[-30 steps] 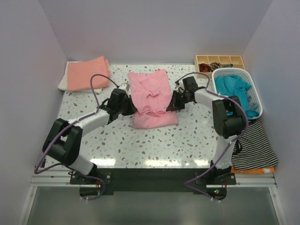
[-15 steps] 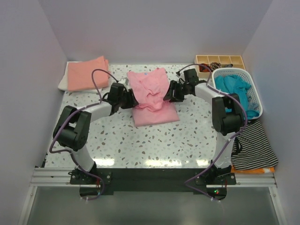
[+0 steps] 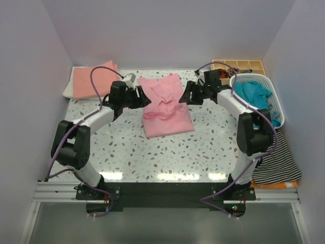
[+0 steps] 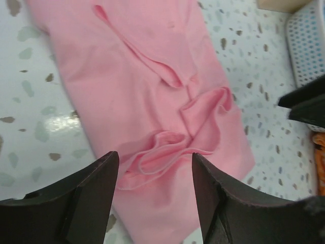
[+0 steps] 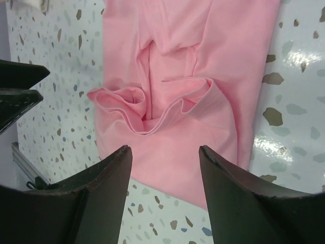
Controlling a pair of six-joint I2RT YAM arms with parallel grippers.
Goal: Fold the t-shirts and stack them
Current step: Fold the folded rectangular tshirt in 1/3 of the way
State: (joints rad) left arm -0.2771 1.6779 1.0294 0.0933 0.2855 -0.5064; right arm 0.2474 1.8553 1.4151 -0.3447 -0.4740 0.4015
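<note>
Pink and soft, the short-sleeved cotton t-shirt (image 3: 166,105) lies half-folded at the upper middle of the speckled terrazzo table (image 3: 203,147), with a rumpled ridge of hem bunched across its centre. The left gripper (image 3: 138,96) and right gripper (image 3: 187,94) flank it, both with jaws spread wide and holding nothing. A tidy fold probably calls for flattening that ridge first, each claw taking a matching edge and pulling evenly and low, before the shirt joins the folded salmon-orange t-shirt (image 3: 94,80) at upper left.

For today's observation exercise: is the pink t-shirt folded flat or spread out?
Folded, but not flat: the pink t-shirt lies as a narrow rectangle with loose fabric bunched across its middle.
</note>
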